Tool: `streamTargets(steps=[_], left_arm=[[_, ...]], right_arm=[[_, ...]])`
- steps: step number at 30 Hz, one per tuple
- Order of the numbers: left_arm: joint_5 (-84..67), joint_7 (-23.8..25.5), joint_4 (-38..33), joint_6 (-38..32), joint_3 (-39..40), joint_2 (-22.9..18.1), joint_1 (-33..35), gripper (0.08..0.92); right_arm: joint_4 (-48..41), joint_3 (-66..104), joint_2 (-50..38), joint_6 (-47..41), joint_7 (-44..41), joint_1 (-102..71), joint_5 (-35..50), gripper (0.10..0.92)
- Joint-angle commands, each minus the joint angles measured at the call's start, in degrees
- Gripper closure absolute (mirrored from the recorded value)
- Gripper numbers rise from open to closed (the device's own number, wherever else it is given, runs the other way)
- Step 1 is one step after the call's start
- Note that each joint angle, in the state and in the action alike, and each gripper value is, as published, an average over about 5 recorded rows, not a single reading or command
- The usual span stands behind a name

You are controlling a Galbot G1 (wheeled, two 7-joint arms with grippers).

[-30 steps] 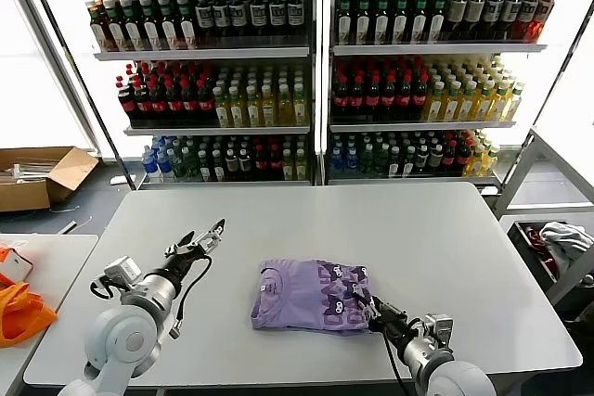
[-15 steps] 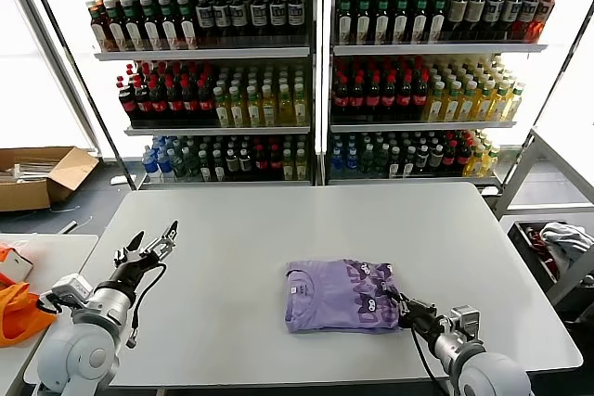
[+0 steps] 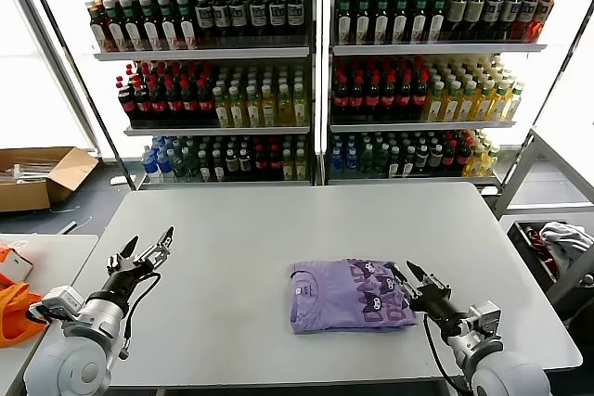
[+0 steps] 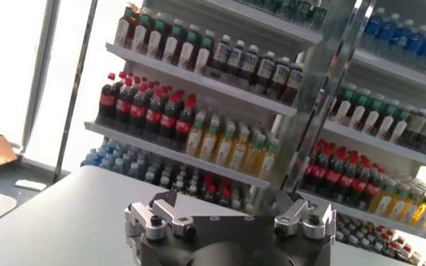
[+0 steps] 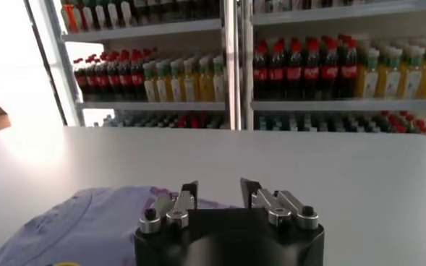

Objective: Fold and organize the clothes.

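One lavender T-shirt point(image 3: 345, 297) lies folded into a rough rectangle on the white table point(image 3: 278, 220), right of centre, its dark purple print along the right side. My right gripper point(image 3: 402, 269) hovers at the shirt's right edge, open, nothing between its fingers. In the right wrist view the same gripper point(image 5: 218, 189) shows a clear gap above the table, with the shirt point(image 5: 82, 224) off to one side below it. My left gripper point(image 3: 148, 238) stands open over the table's left part, far from the shirt. In the left wrist view it point(image 4: 227, 206) is empty, facing the shelves.
Shelves of bottles point(image 3: 316, 71) rise behind the table. A cardboard box point(image 3: 37, 178) sits on the floor at far left. Orange fabric point(image 3: 19, 312) lies on a side table at left. A bin with whitish cloth point(image 3: 557, 238) stands beyond the table's right edge.
The folded shirt slid to the right with my right gripper shut on its edge; that gripper has now let go and opened. My left arm drew back to the left.
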Motion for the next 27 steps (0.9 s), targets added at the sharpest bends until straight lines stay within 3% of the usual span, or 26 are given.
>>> streamTargets(steps=[1,7,13,22,27], left_arm=[[1.58,0.98,-2.03,-0.50,-0.10,-0.79,2.26,0.177],[3.38,0.92,-3.99,-0.36,0.57,-2.19,3.62,0.177],[4.23,0.91,-5.40,-0.35,0.44,-3.58,5.37,0.177],[4.26,0.73,-4.91,0.02,1.47,-5.14,4.48,0.177],[4.25,0.67,-4.99,0.20,1.56,-5.20,4.10,0.177]], right_arm=[[2.07,-9.15,3.62,5.19,3.62,8.38,-5.85,0.532],[-8.11,-23.63,9.83,3.32,8.64,15.23,-11.08,0.359],[-11.12,-28.37,10.13,1.78,8.11,13.30,-11.56,0.219],[-11.95,-27.35,8.64,-1.54,7.49,11.83,-10.54,0.203],[-3.78,-24.00,7.73,0.68,8.39,11.93,-7.55,0.203]])
